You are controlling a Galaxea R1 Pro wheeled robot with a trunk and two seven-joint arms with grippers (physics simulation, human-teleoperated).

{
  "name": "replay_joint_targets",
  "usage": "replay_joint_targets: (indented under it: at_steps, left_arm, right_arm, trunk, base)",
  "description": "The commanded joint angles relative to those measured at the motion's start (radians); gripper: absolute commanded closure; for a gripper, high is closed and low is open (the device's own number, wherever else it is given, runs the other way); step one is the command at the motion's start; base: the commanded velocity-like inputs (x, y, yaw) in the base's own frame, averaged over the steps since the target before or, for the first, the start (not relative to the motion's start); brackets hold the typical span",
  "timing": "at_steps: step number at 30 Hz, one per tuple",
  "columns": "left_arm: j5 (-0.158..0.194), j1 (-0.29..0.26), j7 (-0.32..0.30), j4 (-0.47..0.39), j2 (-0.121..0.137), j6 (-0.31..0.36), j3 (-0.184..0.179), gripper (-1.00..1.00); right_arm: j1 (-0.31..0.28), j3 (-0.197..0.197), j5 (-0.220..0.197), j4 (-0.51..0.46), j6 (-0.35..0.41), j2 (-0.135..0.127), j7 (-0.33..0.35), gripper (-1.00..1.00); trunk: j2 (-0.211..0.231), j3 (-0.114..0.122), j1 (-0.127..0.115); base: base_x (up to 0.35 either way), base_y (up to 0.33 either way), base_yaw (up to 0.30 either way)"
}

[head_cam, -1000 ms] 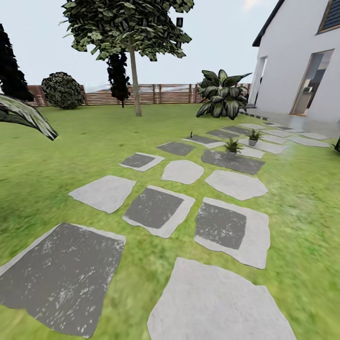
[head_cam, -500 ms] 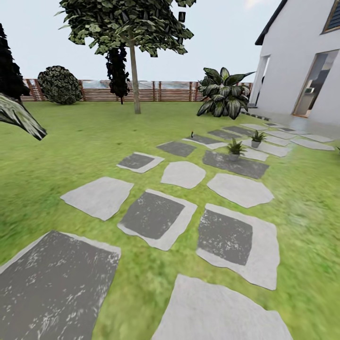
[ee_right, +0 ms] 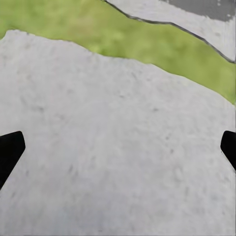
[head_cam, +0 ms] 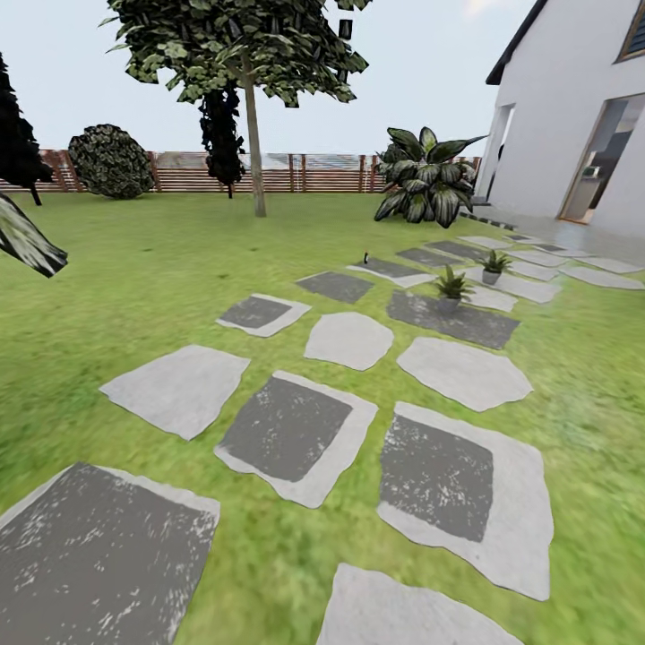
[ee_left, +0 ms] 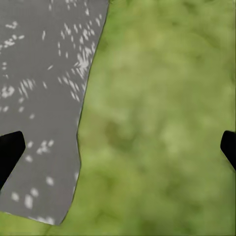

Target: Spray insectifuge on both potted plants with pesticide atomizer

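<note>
Two potted plants (head_cam: 452,288) (head_cam: 493,265) stand on far-right stepping stones (head_cam: 452,320); pesticide atomizer (head_cam: 365,256) sits left of them. Left tool (ee_left: 118,147) and right tool (ee_right: 118,147) hang spread, empty.

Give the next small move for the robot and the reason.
Probably keep rolling forward along the stepping stones toward the pesticide atomizer: it stands far ahead at a stone's edge, left of the two potted plants, and both tools are open over ground.

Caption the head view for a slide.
Garden path: two potted plants on stepping stones, atomizer beyond.
</note>
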Motion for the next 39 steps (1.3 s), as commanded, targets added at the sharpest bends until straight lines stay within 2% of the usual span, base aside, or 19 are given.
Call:
replay_joint_targets:
  at_steps: [1, 39]
  left_arm:
    - [0.0, -0.001, 0.001, 0.001, 0.0, -0.003, 0.002, -1.0]
    - [0.0, -0.001, 0.001, 0.001, 0.0, -0.003, 0.002, -1.0]
  right_arm:
    - [0.0, 0.0, 0.001, 0.001, -0.003, 0.0, 0.0, -1.0]
    - [0.0, 0.0, 0.0, 0.001, -0.003, 0.0, 0.0, -1.0]
  trunk:
    - [0.0, -0.001, 0.0]
    - [0.0, -0.001, 0.0]
  base:
    - [0.34, 0.0, 0.0]
    - [0.34, 0.0, 0.0]
